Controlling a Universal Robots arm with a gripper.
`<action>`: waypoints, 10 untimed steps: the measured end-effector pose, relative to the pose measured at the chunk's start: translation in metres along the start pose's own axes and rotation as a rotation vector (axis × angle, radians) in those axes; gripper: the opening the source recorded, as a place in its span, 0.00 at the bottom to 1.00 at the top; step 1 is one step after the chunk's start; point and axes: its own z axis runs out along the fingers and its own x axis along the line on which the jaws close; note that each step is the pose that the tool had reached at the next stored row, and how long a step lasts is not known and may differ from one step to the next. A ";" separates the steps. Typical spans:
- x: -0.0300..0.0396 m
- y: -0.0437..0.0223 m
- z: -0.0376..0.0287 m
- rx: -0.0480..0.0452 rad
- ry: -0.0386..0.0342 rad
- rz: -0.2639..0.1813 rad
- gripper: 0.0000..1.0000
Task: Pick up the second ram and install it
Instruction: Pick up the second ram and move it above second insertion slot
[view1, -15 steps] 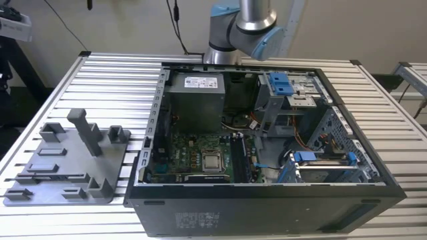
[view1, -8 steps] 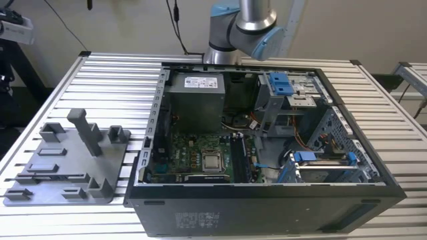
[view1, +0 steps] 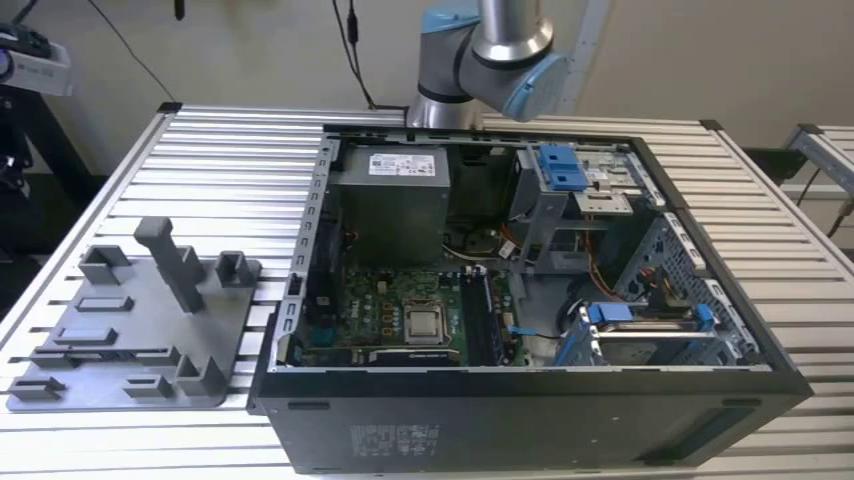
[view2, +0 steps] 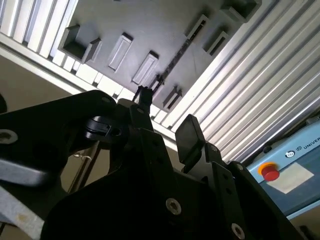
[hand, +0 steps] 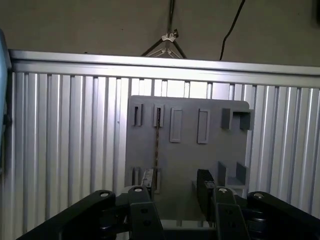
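Note:
The second ram (hand: 157, 137) stands on edge in a slot of the grey tray (hand: 187, 155), showing as a thin dark strip. It also appears as a dark line in the second wrist view (view2: 176, 57) and along the tray's near side in the exterior view (view1: 114, 351). My gripper (hand: 175, 186) hangs well above the tray, open, with nothing between its fingers. In the second wrist view the gripper (view2: 167, 117) shows its two black fingertips (view2: 188, 134) apart. One finger lines up roughly with the ram's near end. The arm (view1: 483, 50) rises at the back of the table.
An open computer case (view1: 534, 400) lies on the exterior view's right, with the motherboard (view1: 400, 320), its memory slots (view1: 489, 320), a power supply (view1: 390, 200) and blue drive latches (view1: 565, 167). The tray (view1: 80, 395) carries upright blocks. A red button (view2: 270, 172) sits beyond the slatted table (hand: 65, 150).

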 end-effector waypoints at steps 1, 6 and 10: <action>0.0001 0.0000 0.0007 0.0001 -0.0001 0.000 0.48; 0.0002 -0.0002 0.0065 0.0002 -0.0098 0.000 0.48; 0.0002 -0.0004 0.0120 0.0012 -0.0275 -0.001 0.48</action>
